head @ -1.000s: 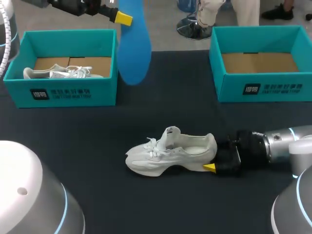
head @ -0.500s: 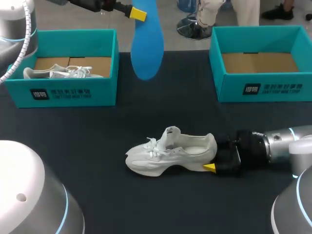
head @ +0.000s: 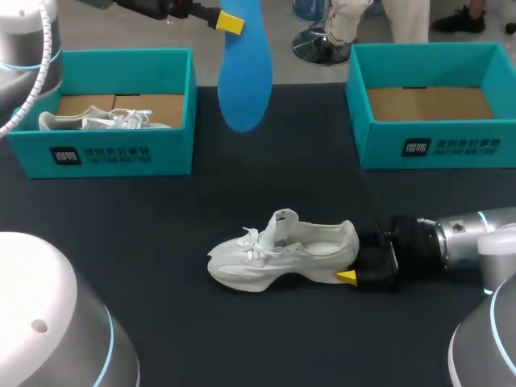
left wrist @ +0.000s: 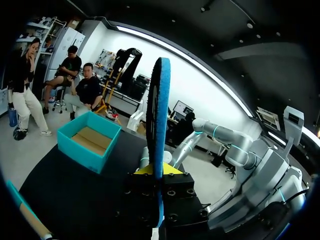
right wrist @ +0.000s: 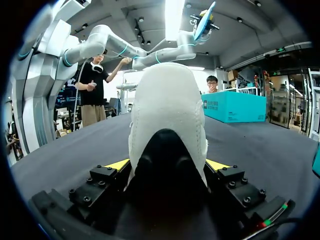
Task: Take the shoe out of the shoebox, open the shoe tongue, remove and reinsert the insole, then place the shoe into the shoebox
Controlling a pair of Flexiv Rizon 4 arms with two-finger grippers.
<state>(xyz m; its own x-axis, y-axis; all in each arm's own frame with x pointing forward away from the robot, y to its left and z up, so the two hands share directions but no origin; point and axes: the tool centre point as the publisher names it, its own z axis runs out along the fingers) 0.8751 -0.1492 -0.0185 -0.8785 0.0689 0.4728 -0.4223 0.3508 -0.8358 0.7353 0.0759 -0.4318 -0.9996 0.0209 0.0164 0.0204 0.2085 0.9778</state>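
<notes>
- Shoe (head: 282,254): white, lying on its sole near the middle of the dark surface (head: 121,226), out of both boxes. Its tongue (head: 282,219) stands up and the opening is clear.
- Right jaws: closed on the shoe's heel, one yellow tip on each side in the right wrist view, holding it steady on the surface.
- Insole (head: 244,68): blue, out of the shoe and hanging in the air above the far edge of the surface, between the two boxes.
- Left jaws: clamped on the insole's upper end; the left wrist view shows the insole (left wrist: 159,125) edge-on between them.
- Right box (head: 435,145): teal, with only its cardboard floor showing.
- Left box (head: 105,153): teal, holding a second shoe (head: 97,121).
- Step in hand (judged): the insole is removed; reinsertion has not begun.
- Next move (judged): lower the insole to the shoe, turn it to match the sole, and feed the toe end in under the tongue while the heel is held.
</notes>
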